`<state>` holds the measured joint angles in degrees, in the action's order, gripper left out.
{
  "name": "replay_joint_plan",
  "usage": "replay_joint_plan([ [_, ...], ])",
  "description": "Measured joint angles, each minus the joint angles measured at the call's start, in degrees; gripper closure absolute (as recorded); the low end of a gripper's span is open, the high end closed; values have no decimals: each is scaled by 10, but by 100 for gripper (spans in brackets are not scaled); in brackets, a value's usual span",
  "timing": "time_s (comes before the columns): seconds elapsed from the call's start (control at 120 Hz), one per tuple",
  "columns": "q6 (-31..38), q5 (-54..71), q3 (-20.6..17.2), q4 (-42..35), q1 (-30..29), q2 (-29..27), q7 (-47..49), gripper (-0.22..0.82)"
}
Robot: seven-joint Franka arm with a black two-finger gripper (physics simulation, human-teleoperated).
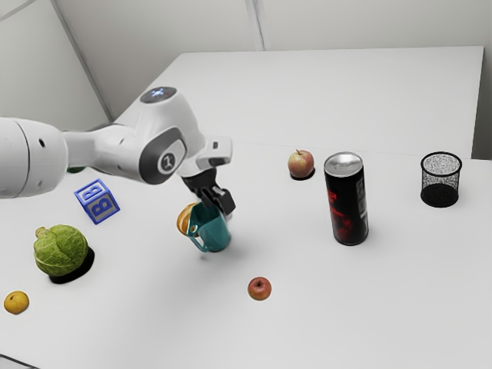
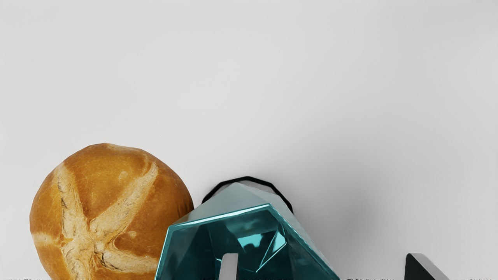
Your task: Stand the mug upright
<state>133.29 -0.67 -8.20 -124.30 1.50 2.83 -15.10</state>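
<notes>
mug (image 1: 216, 232) beside bread roll (image 2: 111, 217), block (image 1: 98, 202) near cabbage (image 1: 61, 251)

The table (image 1: 400, 307) is white. A black mesh cup (image 1: 441, 181) stands upright, the item nearest the table's far corner at the exterior view's right. Beside it, toward the exterior view's left, a black can (image 1: 347, 201) with red markings and a silver top stands upright. A yellow-red apple (image 1: 300, 164) lies closer to the table's far edge; a small red apple (image 1: 260, 289) lies well apart from it. One round bread roll (image 2: 101, 210) has a golden crust with pale splits. Toward the exterior view's left: a blue-and-grey letter block (image 1: 98, 201) marked B, a green cabbage (image 1: 61, 250) and a small yellow fruit (image 1: 16, 302), the latter two near each other.
</notes>
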Motion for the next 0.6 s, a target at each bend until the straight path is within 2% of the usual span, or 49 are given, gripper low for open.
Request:
replay_joint_plan([
  [0.1,-14,0,-2,11,-1,-20,3,12],
  [0.233,-63,1,-2,94,0,-16,6,6],
  [0.333,-132,1,30,207,20,28,8,4],
  [0.467,-240,7,72,366,-8,119,12,2],
  [0.6,-312,16,78,425,-22,161,19,1],
])
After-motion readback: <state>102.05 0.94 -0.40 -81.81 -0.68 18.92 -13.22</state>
